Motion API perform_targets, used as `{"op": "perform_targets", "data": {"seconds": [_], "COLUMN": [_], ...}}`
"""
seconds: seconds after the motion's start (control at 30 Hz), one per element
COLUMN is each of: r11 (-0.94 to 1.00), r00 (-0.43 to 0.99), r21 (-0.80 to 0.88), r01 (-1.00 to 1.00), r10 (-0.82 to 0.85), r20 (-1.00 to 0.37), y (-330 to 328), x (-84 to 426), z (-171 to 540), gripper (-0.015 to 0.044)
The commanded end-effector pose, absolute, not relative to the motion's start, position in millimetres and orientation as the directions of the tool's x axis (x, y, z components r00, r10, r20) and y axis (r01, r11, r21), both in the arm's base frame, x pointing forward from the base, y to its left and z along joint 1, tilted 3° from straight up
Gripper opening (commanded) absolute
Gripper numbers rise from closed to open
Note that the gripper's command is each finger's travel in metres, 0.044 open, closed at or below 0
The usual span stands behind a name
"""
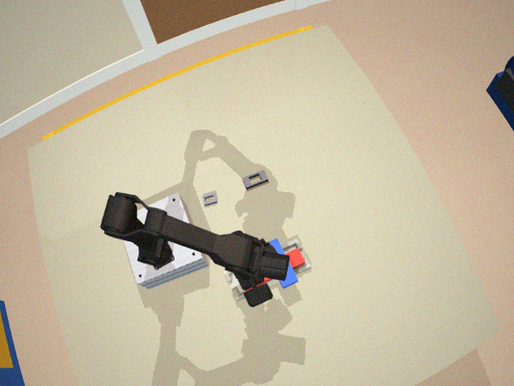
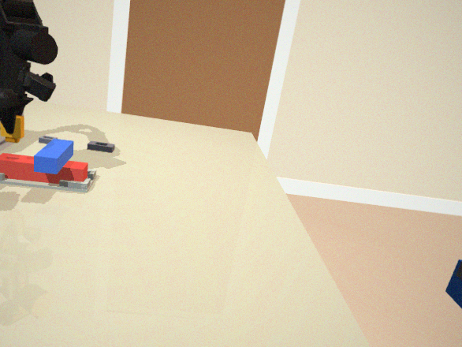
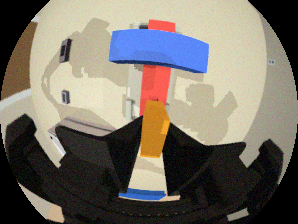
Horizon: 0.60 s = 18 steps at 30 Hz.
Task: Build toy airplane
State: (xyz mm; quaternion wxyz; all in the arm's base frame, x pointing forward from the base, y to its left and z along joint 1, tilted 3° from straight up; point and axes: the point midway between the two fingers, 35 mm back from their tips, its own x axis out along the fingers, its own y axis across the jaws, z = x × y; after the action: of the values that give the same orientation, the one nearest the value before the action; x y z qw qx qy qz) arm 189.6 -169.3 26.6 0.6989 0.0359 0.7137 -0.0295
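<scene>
End effector (image 2: 11, 127) (image 3: 152, 120) around orange fin (image 2: 16, 130) (image 3: 154, 130)
</scene>
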Motion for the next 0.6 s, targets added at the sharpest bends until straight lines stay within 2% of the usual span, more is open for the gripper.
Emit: {"op": "perform_targets", "data": {"seconds": [0.0, 0.57], "r11": [0.996, 0.996], "r00": [-0.023, -0.023], "r21": [0.007, 0.007], "r01": [0.089, 0.089], "r10": [0.009, 0.009], "r20": [-1.0, -1.0], "y": [-169.9, -170.5], "x": [189.1, 189.2], "z": [26.0, 11.9], "gripper": [0.0065, 0.0065]}}
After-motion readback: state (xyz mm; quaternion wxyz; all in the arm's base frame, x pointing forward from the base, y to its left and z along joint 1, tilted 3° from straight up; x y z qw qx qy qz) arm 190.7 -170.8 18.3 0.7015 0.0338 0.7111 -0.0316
